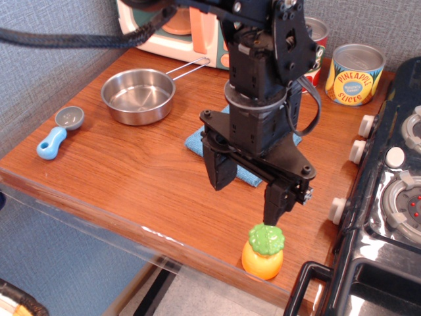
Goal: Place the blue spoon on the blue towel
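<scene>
Toy fruit (262, 251): orange, green-topped, at the desk's (131, 171) near edge.
Gripper (248, 192): just above the fruit, jaws spread wide, empty.
Blue towel (197, 140): mostly hidden behind the gripper; only corners show.
Blue spoon (59, 131): far left edge, well apart from the towel.
Steel pan (138, 96): behind, empty.
Pineapple can (354, 74): back right; a second can largely hidden.

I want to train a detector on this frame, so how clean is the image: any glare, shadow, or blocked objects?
In observation.image: soft, even light; bright glare inside the steel pan and on the table front edge; the blue spoon is sharp and unobstructed; the open end effector and arm hide most of the blue towel.
</scene>
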